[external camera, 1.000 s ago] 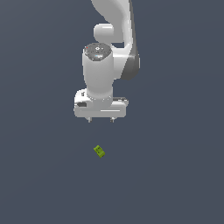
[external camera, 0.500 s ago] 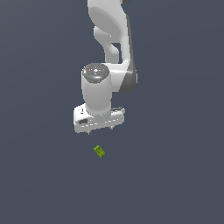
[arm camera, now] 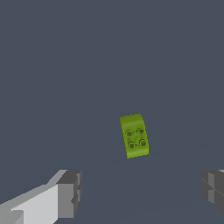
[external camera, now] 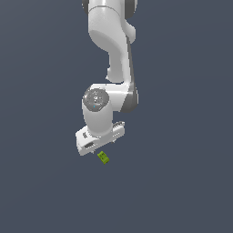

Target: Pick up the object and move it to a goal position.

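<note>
The object (external camera: 103,157) is a tiny lime-green block lying on the dark grey floor, just below the white hand in the exterior view. In the wrist view the object (arm camera: 134,135) shows several round studs on its face and sits apart from both fingers, a little beyond the gap between them. My gripper (arm camera: 142,189) is open, its grey fingertips (arm camera: 70,192) spread wide with nothing between them. In the exterior view the gripper (external camera: 101,148) hangs tilted right above the block, its fingers mostly hidden by the hand.
The white arm (external camera: 113,50) reaches down from the top of the exterior view. Plain dark grey floor (external camera: 182,182) surrounds the block on all sides; no other objects show.
The hand has come down and toward the block and has turned about its axis. The block lies where it was.
</note>
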Controlling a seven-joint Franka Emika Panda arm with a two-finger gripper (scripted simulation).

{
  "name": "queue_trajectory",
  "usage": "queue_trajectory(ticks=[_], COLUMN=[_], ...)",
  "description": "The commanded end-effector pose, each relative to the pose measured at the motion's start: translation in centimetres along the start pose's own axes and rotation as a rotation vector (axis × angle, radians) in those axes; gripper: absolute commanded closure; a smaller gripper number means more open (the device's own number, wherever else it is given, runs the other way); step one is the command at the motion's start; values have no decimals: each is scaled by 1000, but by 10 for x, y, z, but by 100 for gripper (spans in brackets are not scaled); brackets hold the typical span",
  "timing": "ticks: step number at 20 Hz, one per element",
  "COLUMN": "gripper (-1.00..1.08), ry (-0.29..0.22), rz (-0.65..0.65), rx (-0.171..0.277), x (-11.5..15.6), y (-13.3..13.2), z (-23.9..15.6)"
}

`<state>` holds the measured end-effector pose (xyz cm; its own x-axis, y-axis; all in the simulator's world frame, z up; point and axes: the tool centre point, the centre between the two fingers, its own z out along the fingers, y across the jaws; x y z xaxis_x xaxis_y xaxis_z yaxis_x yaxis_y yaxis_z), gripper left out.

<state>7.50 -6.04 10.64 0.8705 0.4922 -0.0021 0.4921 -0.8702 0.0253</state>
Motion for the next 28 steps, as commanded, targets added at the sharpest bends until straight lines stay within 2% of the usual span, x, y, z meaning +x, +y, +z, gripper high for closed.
queue_trajectory(ticks=[1, 12, 20, 28], gripper=[-92, -92, -92, -92], ry=[0, 4, 4, 4], rz=[-56, -189, -195, -199], rx=[6, 24, 25, 25], x=[4, 10, 10, 10], y=[4, 13, 13, 12], z=[12, 42, 47, 85])
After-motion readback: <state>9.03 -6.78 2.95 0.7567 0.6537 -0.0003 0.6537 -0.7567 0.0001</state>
